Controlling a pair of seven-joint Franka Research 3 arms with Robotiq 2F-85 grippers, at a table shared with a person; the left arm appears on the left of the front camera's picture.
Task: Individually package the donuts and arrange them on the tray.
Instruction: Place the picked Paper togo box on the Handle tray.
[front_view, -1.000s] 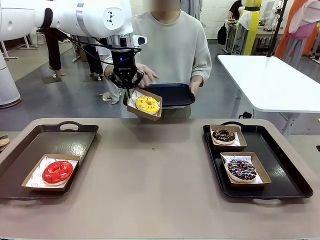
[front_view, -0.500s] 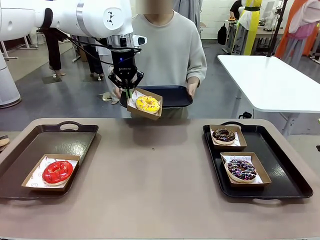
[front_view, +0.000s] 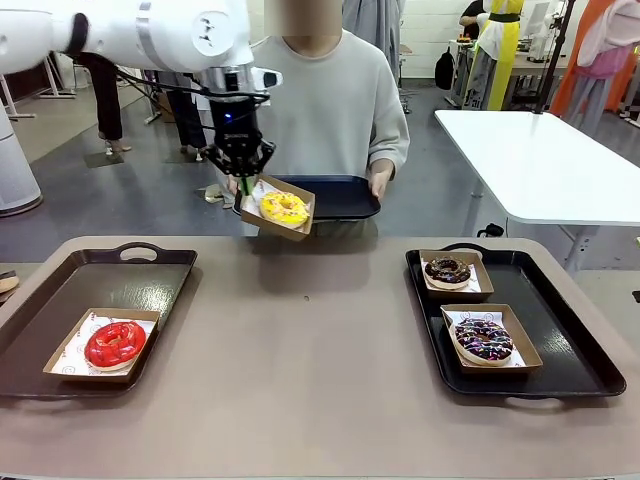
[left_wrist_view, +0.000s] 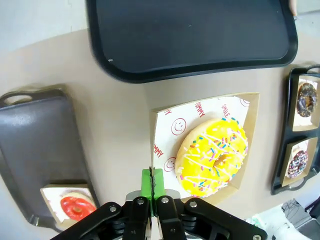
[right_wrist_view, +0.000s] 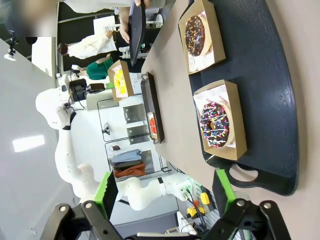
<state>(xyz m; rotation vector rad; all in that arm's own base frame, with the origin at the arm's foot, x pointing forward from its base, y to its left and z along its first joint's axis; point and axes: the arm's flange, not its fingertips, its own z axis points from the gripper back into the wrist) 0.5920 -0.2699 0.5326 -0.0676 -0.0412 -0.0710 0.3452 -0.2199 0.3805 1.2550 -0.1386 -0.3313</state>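
Donut (front_view: 284, 207), yellow, sat in a paper-lined box (front_view: 300, 193) above the table's far edge, the left pincer (front_view: 244, 184) clenched on the box rim before the person's tray (front_view: 345, 195). Likely light and soft with fragile icing, so grip the stiff rim only. Right pincer (right_wrist_view: 164, 189) was released.

A large indoor robot lab or demo hall; grey floor (front_view: 120, 200); a white table (front_view: 540, 160) stands behind; other people (front_view: 105, 90) work farther off; white robot arm (front_view: 130, 35) mounted at the brown table (front_view: 300, 380).
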